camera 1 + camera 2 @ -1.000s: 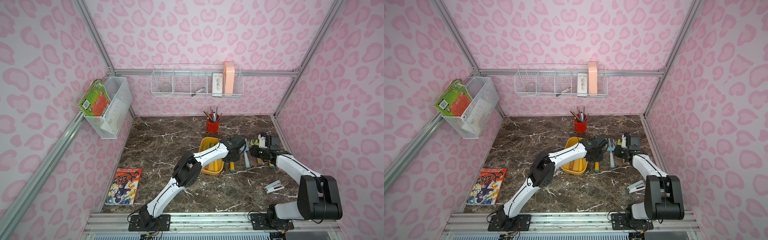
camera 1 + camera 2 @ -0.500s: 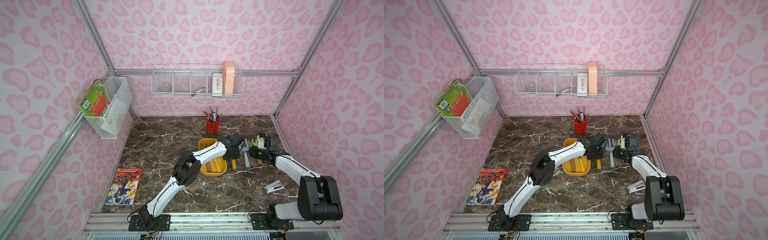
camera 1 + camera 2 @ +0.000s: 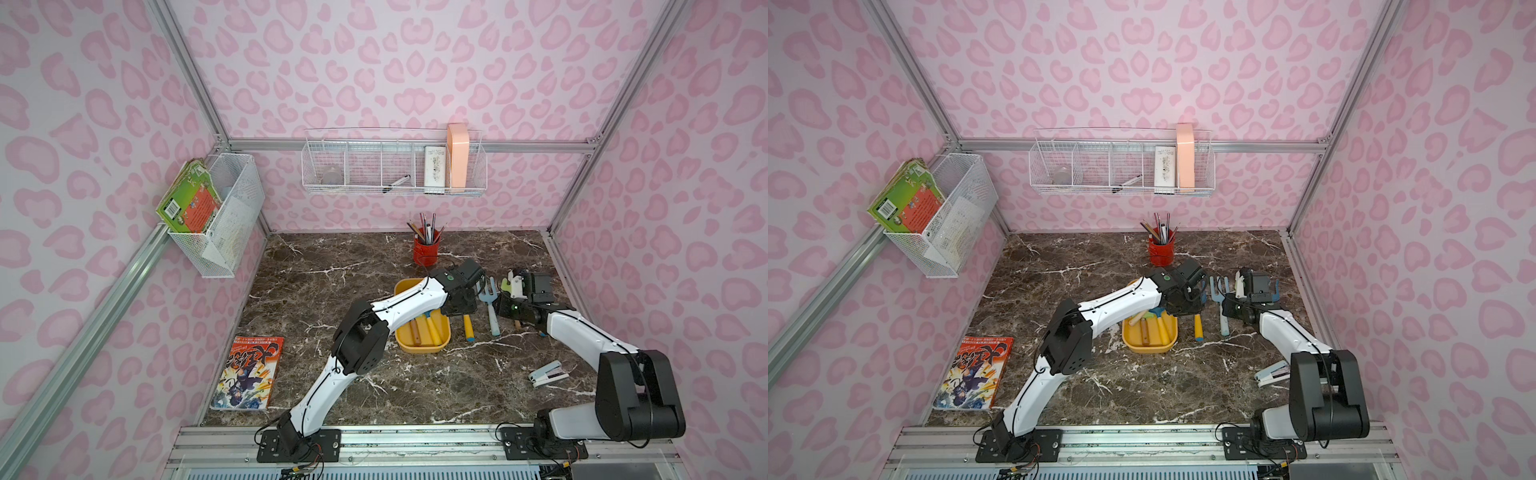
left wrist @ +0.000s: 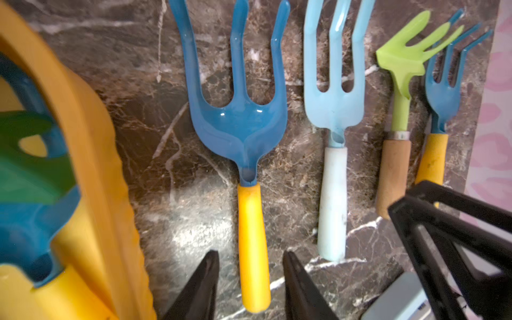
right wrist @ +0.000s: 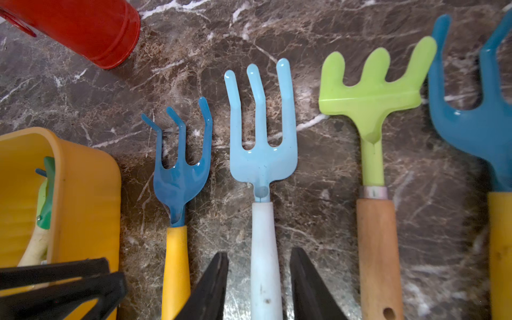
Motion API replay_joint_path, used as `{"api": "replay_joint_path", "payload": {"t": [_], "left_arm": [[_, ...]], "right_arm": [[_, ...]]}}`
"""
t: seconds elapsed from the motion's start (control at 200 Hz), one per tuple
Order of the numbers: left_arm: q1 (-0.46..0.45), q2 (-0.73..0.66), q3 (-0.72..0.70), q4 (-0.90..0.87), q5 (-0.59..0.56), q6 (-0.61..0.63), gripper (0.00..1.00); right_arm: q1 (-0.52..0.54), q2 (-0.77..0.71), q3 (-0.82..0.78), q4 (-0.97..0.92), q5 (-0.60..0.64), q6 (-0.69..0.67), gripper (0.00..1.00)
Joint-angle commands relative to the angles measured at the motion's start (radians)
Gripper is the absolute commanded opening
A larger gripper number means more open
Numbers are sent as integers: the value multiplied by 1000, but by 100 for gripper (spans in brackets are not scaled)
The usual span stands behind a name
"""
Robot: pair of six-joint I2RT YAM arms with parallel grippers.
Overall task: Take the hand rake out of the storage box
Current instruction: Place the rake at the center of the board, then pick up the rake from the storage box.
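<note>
Near the front edge of the dark marble worktop (image 3: 332, 257), an orange-covered comic book (image 3: 249, 374) and a white stapler (image 3: 548, 373) lie well apart from the action. Further in, the shallow yellow plastic storage box (image 3: 419, 348) holds several tools (image 3: 430, 332) with yellow and wooden handles. The hand rake (image 4: 246, 130), dark blue with three bent prongs and a yellow handle, lies flat on the marble just beside the box, already out of it. The left fingers (image 4: 203, 291) stand apart on either side of its handle, gripping nothing. Next along, the right fingers (image 5: 213, 296) likewise straddle, without touching, the white handle of a pale-blue fork (image 5: 263, 163). Farthest back stands a red pencil cup (image 3: 426, 251). The job looks all but done; the danger is in the retreat. The gaps are narrow, so a sideways drift on lifting could catch the handle and drag the rake against the box or the fork. The two sets of fingers, working close together, could also knock each other.
</note>
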Motion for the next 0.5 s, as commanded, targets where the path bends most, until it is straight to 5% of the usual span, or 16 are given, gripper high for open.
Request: {"api": "replay_joint_path", "payload": {"t": [0.0, 0.3, 0.495], "left_arm": [[4, -70, -58, -23, -51, 71, 44], [51, -257, -284, -159, -305, 282, 44], [92, -256, -331, -155, -316, 456, 49]], "right_arm": [[8, -15, 3, -3, 19, 0, 40], [113, -32, 31, -36, 60, 5, 40], [180, -4, 45, -21, 70, 31, 41]]}}
